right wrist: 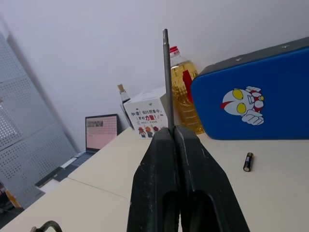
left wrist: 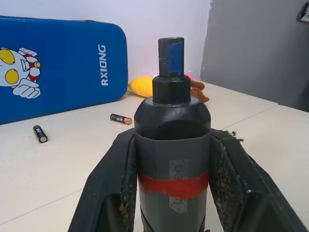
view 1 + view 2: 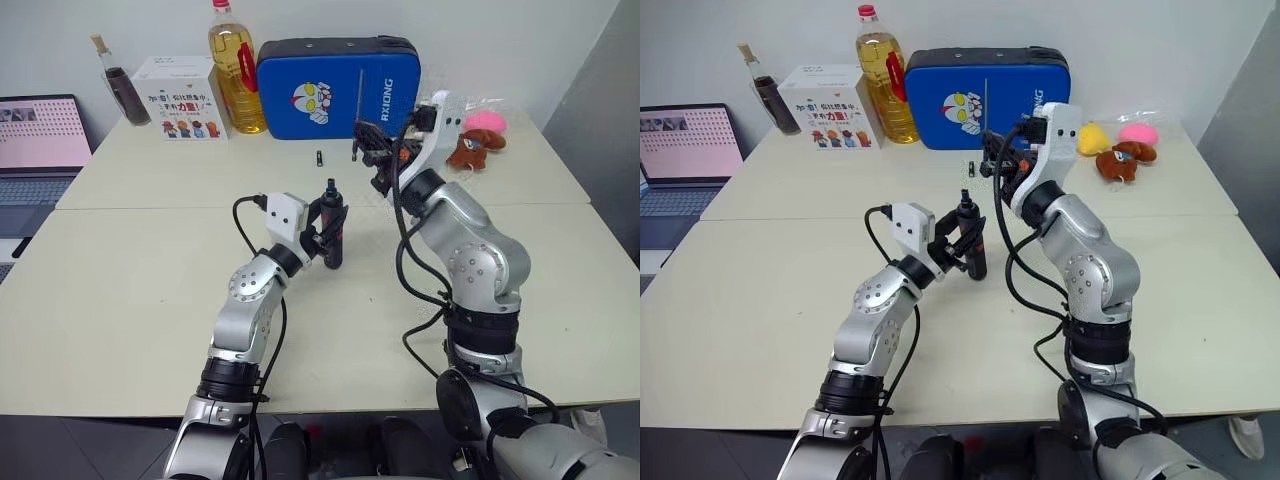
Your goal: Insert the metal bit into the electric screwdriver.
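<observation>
Standing upright above the middle of the table, the screwdriver is clamped between the left gripper's fingers, which press its body on both sides at the red band, tip up. Just beyond it and higher, the right gripper is pinched tight on the lower end of the bit, which rises thin and straight from the fingertips. Two batteries lie near the table's far edge, before the blue case.
</observation>
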Robot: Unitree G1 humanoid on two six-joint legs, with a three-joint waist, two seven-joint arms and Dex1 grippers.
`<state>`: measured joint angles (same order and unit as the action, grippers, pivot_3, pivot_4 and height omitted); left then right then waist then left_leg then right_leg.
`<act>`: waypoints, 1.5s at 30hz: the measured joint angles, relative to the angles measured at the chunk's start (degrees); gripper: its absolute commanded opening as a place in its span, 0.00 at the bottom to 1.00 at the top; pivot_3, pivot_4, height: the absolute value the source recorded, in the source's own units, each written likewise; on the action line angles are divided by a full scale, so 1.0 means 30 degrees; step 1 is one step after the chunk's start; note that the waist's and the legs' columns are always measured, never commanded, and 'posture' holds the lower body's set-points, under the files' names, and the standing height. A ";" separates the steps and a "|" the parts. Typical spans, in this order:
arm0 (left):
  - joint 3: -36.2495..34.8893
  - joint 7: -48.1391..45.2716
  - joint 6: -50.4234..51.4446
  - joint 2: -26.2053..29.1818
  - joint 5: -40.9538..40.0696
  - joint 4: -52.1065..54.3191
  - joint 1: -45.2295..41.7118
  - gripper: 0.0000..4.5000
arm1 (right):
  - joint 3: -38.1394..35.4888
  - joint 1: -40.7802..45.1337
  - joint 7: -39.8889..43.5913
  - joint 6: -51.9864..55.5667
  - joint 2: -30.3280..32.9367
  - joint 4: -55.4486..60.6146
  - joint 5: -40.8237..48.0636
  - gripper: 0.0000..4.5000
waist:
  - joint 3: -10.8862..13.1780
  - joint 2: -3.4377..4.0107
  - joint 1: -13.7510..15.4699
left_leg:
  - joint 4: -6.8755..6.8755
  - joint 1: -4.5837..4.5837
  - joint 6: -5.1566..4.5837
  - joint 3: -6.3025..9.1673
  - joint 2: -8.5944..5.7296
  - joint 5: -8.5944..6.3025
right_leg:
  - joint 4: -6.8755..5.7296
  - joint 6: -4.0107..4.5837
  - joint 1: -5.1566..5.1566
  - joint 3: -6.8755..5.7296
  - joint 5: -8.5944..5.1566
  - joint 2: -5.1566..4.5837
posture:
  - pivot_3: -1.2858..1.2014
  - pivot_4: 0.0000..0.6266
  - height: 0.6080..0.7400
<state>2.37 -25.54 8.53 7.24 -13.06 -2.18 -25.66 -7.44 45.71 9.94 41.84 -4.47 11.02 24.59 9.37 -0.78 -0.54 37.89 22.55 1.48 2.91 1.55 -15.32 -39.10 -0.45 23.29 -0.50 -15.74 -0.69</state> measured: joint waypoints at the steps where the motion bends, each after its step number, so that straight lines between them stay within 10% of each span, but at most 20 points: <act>1: 0.0001 0.0012 0.0000 -0.0007 0.0006 0.0000 0.0000 0.37 | 0.0046 0.0000 -0.0034 -0.0103 -0.0047 -0.0058 -0.0041 0.01 | 0.0000 0.0000 -0.0002 | 0.0000 0.0000 0.0000 -0.0001 0.0000 0.0000 | 0.0000 0.0000 0.0000 0.0001 0.0000 0.0000 | 0.52 0.24 1.00; 45: 0.0341 0.2945 -0.2540 -0.2436 0.2593 -0.5489 -0.3687 0.37 | 0.3287 -0.0043 -0.2522 -0.7052 -0.0504 -0.3866 -0.5458 0.01 | 0.0010 0.0003 0.0089 | 0.0000 0.0076 0.0004 -0.0001 -0.0013 0.0002 | 0.0018 -0.0002 0.0063 -0.0010 0.0001 -0.0016 | 0.52 0.24 1.00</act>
<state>3.39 -16.71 0.91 -0.07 -5.29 -18.65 -36.72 2.42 45.58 2.37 20.69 -5.98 -0.57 8.21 9.40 -0.77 -0.28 37.89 22.77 1.49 2.91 1.51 -15.32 -39.05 -0.46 23.48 -0.53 -15.74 -0.74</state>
